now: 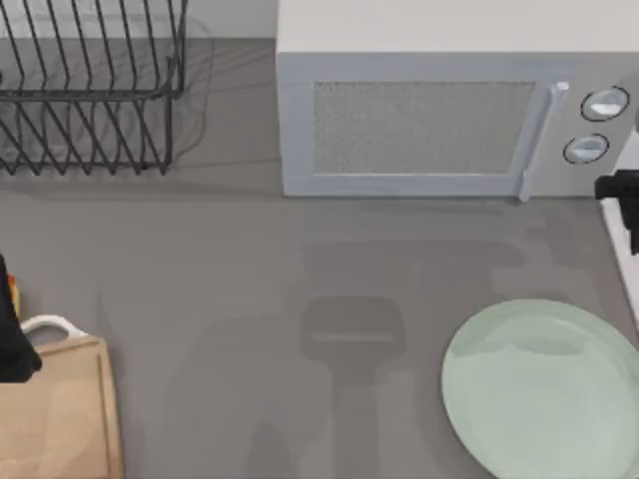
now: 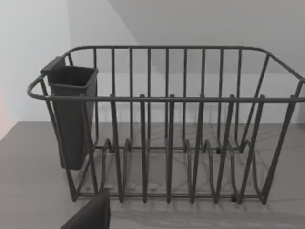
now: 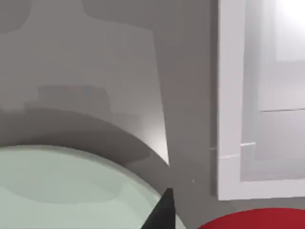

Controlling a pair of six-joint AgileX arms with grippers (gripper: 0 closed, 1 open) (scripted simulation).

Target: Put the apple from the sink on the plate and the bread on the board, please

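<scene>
The pale mint-green plate (image 1: 544,389) lies at the table's front right, and its rim (image 3: 71,176) is also in the right wrist view. The red apple (image 3: 252,220) sits close under the right wrist camera, beside a dark fingertip (image 3: 162,212); my right gripper (image 1: 624,200) is beside it at the table's right edge, behind the plate. The wooden board (image 1: 60,414) with its white loop handle (image 1: 50,326) lies at the front left. My left gripper (image 1: 15,339) hangs over the board's far left corner. An orange sliver, apparently the bread (image 1: 12,292), touches it.
A grey microwave (image 1: 429,125) stands at the back, centre to right. A black wire dish rack (image 1: 90,90) with a dark cup (image 2: 71,114) stands at the back left. A white edge (image 1: 621,254) runs along the right side. Bare grey tabletop lies between board and plate.
</scene>
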